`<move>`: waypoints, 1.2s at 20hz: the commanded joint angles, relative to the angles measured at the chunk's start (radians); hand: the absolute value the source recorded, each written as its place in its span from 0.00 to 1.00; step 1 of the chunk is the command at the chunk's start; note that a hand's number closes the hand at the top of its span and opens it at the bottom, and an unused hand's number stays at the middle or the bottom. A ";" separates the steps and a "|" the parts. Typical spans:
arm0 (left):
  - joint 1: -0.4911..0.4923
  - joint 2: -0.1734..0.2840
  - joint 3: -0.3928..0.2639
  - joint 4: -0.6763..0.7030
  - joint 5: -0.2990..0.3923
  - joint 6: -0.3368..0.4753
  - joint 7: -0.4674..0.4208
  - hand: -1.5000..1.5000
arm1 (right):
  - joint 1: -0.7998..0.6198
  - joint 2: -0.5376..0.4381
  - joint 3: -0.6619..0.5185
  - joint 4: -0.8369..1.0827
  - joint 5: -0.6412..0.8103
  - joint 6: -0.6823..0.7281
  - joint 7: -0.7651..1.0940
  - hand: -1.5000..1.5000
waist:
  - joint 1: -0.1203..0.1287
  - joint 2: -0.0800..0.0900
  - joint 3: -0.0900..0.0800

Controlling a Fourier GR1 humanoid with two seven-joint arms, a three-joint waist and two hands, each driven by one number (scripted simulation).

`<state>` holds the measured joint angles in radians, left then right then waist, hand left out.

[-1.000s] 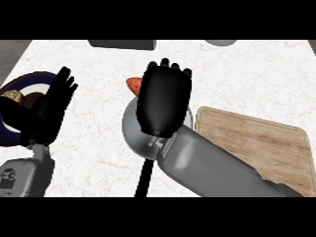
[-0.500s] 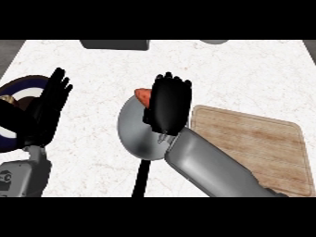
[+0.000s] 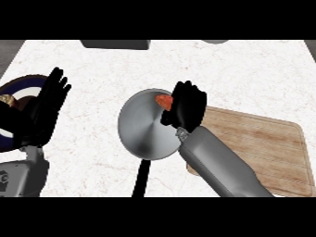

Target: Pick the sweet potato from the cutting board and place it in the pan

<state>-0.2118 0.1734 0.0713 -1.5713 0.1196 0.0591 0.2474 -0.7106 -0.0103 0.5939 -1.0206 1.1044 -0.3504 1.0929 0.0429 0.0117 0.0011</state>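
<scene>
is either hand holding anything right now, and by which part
The right hand is curled on the sweet potato over the pan, hiding which part. The left hand holds nothing.

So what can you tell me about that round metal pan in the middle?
The pan is a round, shallow dish of grey, shiny metal with a long black handle running toward the view's lower edge. It sits flat on the white speckled counter, its right side close to the wooden cutting board. The right hand overlaps its upper right rim, fingers curled round the orange sweet potato, which shows over the pan's inside.
</scene>
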 commanded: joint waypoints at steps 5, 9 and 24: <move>-0.015 -0.025 -0.023 -0.002 -0.020 0.016 0.003 0.50 | -0.002 0.010 0.013 0.107 -0.202 -0.263 0.033 0.00 | 0.000 -0.003 0.000; 0.047 -0.022 -0.012 0.015 -0.030 0.007 -0.068 0.50 | 0.090 0.010 0.009 0.056 -0.168 -0.476 -0.068 0.00 | -0.018 -0.006 0.000; 0.074 0.001 0.020 -0.057 -0.003 0.015 0.024 0.50 | 0.640 -0.109 0.122 -0.702 -0.300 -0.724 -0.318 0.00 | -0.069 -0.022 0.001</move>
<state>-0.1451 0.1879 0.1120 -1.5922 0.1272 0.0558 0.2311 -0.2133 -0.0626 0.6510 -1.5020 0.8626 -1.0113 0.8114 -0.0215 -0.0079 0.0014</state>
